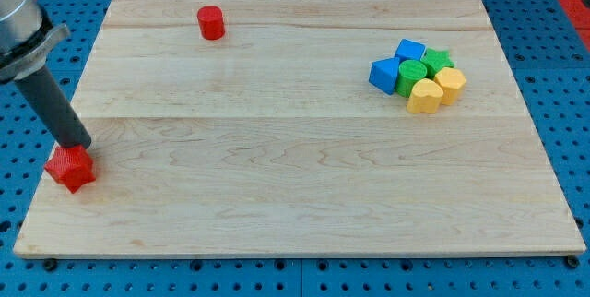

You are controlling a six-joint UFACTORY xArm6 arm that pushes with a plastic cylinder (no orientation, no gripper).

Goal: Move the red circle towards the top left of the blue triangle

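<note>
The red circle (pixel 211 22), a short cylinder, stands near the view's top left of the wooden board (pixel 295 196). The blue triangle (pixel 384 74) lies at the left edge of a tight cluster of blocks at the view's right. My tip (pixel 80 145) is at the board's left edge, far below and left of the red circle. It sits right at the upper edge of a red star block (pixel 71 169). The rod slants up to the view's top left.
The cluster also holds a blue cube (pixel 410 50), a green circle (pixel 411 77), a green star (pixel 438 60), a yellow heart (pixel 424 97) and a yellow hexagon (pixel 451 85). Blue pegboard (pixel 572 76) surrounds the board.
</note>
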